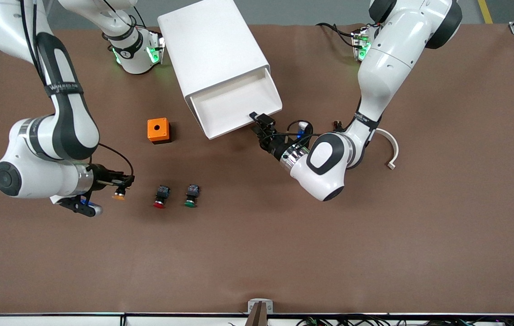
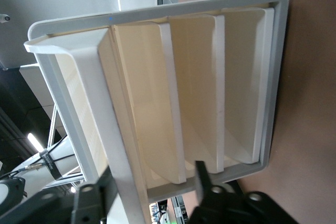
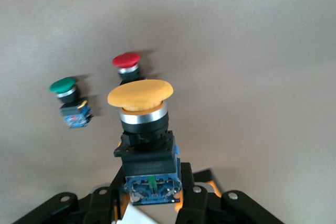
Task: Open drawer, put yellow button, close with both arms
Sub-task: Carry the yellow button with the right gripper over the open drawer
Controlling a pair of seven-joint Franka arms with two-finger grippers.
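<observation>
My right gripper (image 3: 152,195) pinches the yellow button (image 3: 143,129) over the worktop (image 1: 374,249) beside the red button (image 1: 160,197); the open drawer (image 1: 234,106) lies toward the left arm's end, its front rim between my left gripper's (image 1: 260,123) spread fingers.

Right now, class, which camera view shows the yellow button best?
The right wrist view: the yellow button stands large near its middle, gripped by the right hand. The front view shows only a small orange speck; the left wrist view shows none of it.
</observation>
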